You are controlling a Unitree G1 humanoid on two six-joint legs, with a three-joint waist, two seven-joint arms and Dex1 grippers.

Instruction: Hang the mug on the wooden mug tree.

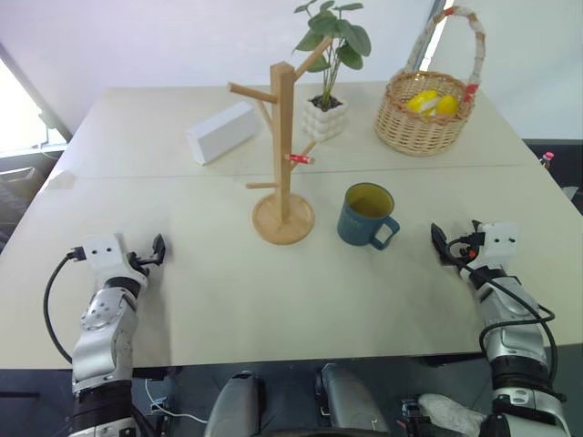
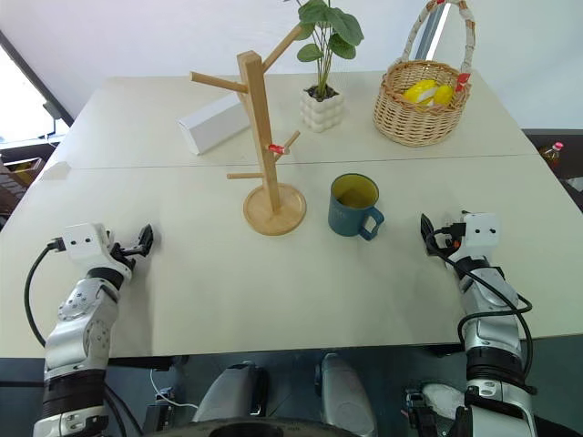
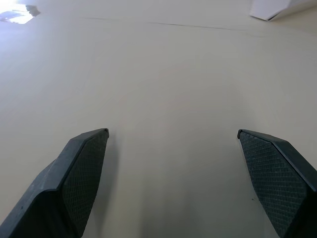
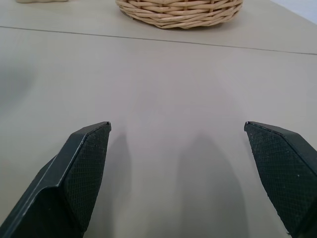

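From the head camera, the mug (image 1: 367,216) was seen standing upright on the table (image 1: 273,300), its yellow-olive inside open to view and its handle turned toward the robot's right and the near edge. It stood just to the right of the mug tree (image 1: 283,155), close to the round base but apart from it, and no peg carried anything. A small red tag was fixed to the post. Behind the tree a plant (image 1: 329,68) in a white pot was placed, with a white box (image 1: 221,132) to the left of it and a basket (image 1: 426,107) holding yellow fruit to the right. The left gripper (image 1: 158,249) was held low over the table near the left front edge, well apart from the mug. The right gripper (image 1: 441,242) was held to the right of the mug, near it but not touching.

In the left wrist view, the two fingers (image 3: 81,168) were spread wide over bare table, nothing being held between them. A corner of the white box was seen far ahead.

In the right wrist view, the fingers (image 4: 84,163) were likewise spread wide and empty, with the basket at the far end of the table.
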